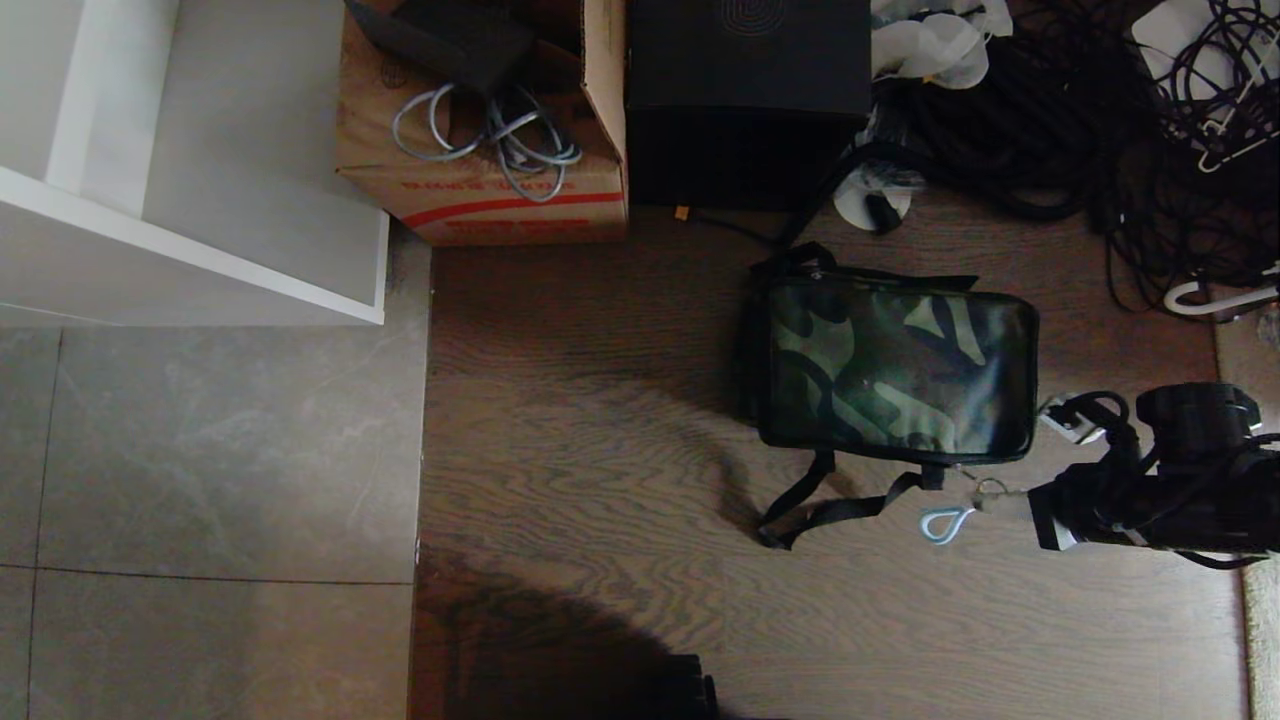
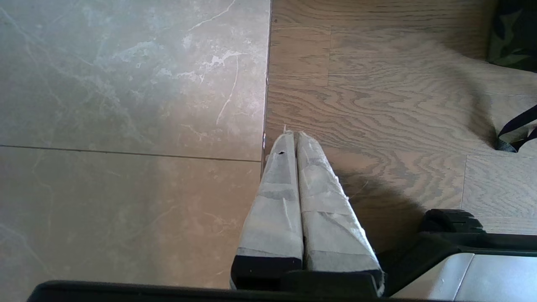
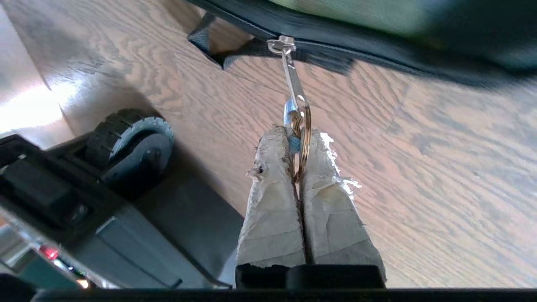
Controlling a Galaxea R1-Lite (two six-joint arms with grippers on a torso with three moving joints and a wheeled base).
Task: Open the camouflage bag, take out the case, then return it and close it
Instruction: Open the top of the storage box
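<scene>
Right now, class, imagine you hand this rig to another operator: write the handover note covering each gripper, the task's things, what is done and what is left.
Right gripper: shut on the zipper pull's ring, at the near right corner of the camouflage bag.
Left gripper: shut, empty, parked over the seam between floor tiles and wood.
Bag: flat on the wood floor, lid looks closed.
Case: not visible.
Done: zipper pull grasped.
Left: unzip, lift the case out, return it, zip shut.

The camouflage bag [image 1: 895,375] lies shut, hiding its inside; the picture's edge crops the black box [image 1: 745,95].
</scene>
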